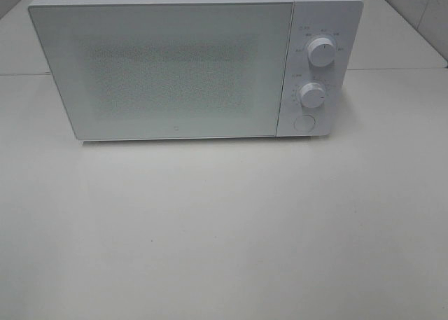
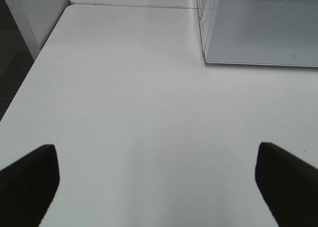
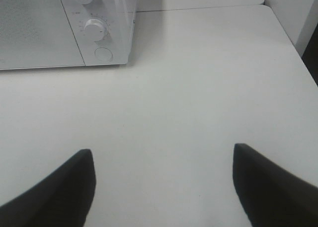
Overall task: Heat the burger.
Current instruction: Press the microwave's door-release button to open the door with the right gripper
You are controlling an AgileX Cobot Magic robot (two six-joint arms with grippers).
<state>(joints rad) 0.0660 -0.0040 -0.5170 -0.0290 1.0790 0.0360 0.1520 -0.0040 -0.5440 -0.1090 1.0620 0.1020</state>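
White table [image 1: 224, 250], closed white microwave [image 1: 168, 68] at back

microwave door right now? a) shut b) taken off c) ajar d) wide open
a: the microwave door lies flush beside the knob panel, with no gap showing along its edges.
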